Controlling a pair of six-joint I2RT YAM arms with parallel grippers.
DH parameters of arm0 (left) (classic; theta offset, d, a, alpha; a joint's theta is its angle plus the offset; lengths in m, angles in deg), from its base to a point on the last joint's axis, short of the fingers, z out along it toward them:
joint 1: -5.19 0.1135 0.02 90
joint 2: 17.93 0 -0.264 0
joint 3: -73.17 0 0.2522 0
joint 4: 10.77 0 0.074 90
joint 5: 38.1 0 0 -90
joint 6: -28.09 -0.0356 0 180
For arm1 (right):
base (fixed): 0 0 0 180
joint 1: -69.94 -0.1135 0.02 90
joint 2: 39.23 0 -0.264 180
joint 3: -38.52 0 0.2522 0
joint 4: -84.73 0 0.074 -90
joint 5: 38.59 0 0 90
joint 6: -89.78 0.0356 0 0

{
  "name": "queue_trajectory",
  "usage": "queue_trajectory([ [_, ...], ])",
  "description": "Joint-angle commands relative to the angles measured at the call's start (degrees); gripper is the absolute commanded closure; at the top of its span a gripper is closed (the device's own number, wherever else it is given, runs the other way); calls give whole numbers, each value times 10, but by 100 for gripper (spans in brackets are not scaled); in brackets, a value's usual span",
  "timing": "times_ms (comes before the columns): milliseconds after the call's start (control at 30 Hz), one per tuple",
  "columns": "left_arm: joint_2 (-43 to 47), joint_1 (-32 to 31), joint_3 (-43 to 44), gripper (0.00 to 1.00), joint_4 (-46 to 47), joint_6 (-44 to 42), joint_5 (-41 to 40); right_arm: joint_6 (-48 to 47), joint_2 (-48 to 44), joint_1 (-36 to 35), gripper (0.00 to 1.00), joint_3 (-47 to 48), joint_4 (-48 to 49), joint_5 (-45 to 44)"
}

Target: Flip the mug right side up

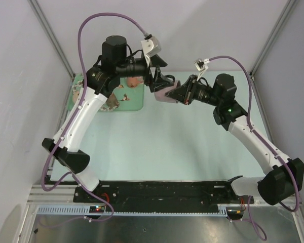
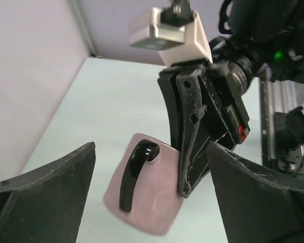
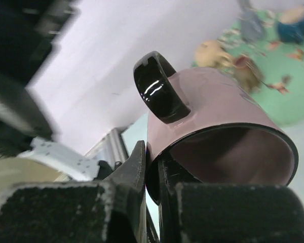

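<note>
The pink mug [image 1: 159, 96] with a black handle [image 2: 134, 174] and black rim is tilted on its side in the air over the back middle of the table, its opening facing my right gripper. My right gripper [image 1: 174, 94] is shut on the mug's wall at the rim, one finger inside and one outside [image 3: 137, 169]. The mug fills the right wrist view [image 3: 218, 109]. My left gripper [image 1: 162, 82] is open just above the mug and its fingers [image 2: 50, 187] straddle it without touching. The mug does not touch the table.
A green mat [image 1: 129, 98] with several cups on it lies at the back left; it also shows in the right wrist view [image 3: 278, 81]. The enclosure's back wall and corner posts stand close behind both grippers.
</note>
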Motion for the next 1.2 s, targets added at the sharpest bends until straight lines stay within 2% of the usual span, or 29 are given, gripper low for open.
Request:
queue_trajectory([
  [0, 25, 5, 14, 3, 32, 23, -98, -116, -28, 12, 100, 19, -203, -172],
  [100, 22, 28, 10, 1, 31, 7, -137, -164, -23, 23, 100, 19, -324, -274],
  [233, 25, 62, -40, 0, 31, -86, -174, -202, 18, 50, 100, 27, -475, -397],
  [300, 43, 69, -104, 0, 30, -203, -198, -224, 49, 54, 100, 39, -538, -471],
  [400, 71, 72, -211, 0, 27, -412, -275, -242, 103, 68, 100, 57, -612, -561],
  [500, 80, 79, -311, 3, 23, -591, -345, -249, 137, 101, 100, 61, -650, -567],
  [667, 42, 118, -370, 6, 12, -740, -417, -260, 174, 136, 100, 58, -651, -564],
  [767, 9, 147, -375, 6, 11, -837, -427, -263, 192, 144, 100, 55, -632, -560],
  [867, -27, 171, -357, 19, 10, -888, -421, -258, 218, 152, 100, 55, -617, -555],
  [933, -52, 183, -346, 23, 11, -916, -415, -253, 231, 156, 100, 56, -609, -547],
  [1067, -91, 196, -348, 24, 11, -1000, -409, -247, 239, 159, 99, 53, -601, -535],
  [1167, -117, 196, -349, 22, 11, -1032, -400, -246, 240, 161, 91, 53, -597, -528],
])
